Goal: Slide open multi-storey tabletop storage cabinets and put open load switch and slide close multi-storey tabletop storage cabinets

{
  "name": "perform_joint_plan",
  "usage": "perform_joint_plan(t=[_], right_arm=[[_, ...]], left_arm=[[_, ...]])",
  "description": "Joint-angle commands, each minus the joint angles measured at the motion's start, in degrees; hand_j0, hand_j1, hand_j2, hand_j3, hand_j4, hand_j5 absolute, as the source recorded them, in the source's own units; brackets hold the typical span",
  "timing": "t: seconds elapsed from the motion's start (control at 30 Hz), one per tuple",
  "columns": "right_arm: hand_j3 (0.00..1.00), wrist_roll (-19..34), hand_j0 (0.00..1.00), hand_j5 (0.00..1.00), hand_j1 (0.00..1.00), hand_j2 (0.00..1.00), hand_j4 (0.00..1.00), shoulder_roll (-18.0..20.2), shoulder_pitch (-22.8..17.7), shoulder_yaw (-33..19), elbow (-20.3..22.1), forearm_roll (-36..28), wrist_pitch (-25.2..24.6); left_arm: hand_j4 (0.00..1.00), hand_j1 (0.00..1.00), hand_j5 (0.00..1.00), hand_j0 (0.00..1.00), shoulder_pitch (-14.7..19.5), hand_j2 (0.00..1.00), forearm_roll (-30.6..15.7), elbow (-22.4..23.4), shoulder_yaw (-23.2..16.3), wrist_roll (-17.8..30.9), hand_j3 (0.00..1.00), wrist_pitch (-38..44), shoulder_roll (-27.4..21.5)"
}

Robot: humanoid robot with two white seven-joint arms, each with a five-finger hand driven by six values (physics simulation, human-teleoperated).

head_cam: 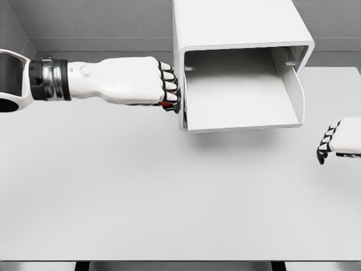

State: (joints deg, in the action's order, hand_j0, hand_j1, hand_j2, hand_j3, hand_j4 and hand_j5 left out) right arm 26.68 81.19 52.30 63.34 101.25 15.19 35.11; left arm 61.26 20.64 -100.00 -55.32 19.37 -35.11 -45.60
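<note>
White table (169,214), open cabinet drawer (240,101) between both curled hands

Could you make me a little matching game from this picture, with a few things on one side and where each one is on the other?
Things:
1. left hand
2. right hand
3. drawer
4. table

Places or states:
A. pulled out of the white cabinet, nothing visible inside
B. at the picture's right edge, over the table, apart from the cabinet
C. curled around something small and red, by the drawer's left corner
D. pale surface under everything

Pairs: 1-C, 2-B, 3-A, 4-D
</note>
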Motion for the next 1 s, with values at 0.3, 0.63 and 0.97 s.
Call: perform_joint_plan(t=[0.3, 0.63, 0.97], right_arm=[[0.53, 0.04, 0.53, 0.53, 0.53, 0.53, 0.53, -4.46, 1.14, 5.39, 0.00, 0.10, -0.11], [0.53, -0.13, 0.53, 0.53, 0.53, 0.53, 0.53, -4.11, -0.36, 2.49, 0.00, 0.01, -0.11], [0.53, -0.13, 0.53, 0.53, 0.53, 0.53, 0.53, -4.02, -0.71, 2.05, 0.00, 0.01, -0.11]], left_arm=[[0.55, 0.55, 0.55, 0.55, 0.79, 0.55, -0.43, -0.81, -0.05, -0.03, 0.55, 0.11, 1.91], [0.55, 0.55, 0.55, 0.55, 1.14, 0.55, -0.34, -1.60, -0.05, -0.03, 0.55, 0.11, 3.41], [0.55, 0.55, 0.55, 0.55, 2.02, 0.55, 0.01, -1.07, -0.14, 0.06, 0.55, 0.11, 6.40]])
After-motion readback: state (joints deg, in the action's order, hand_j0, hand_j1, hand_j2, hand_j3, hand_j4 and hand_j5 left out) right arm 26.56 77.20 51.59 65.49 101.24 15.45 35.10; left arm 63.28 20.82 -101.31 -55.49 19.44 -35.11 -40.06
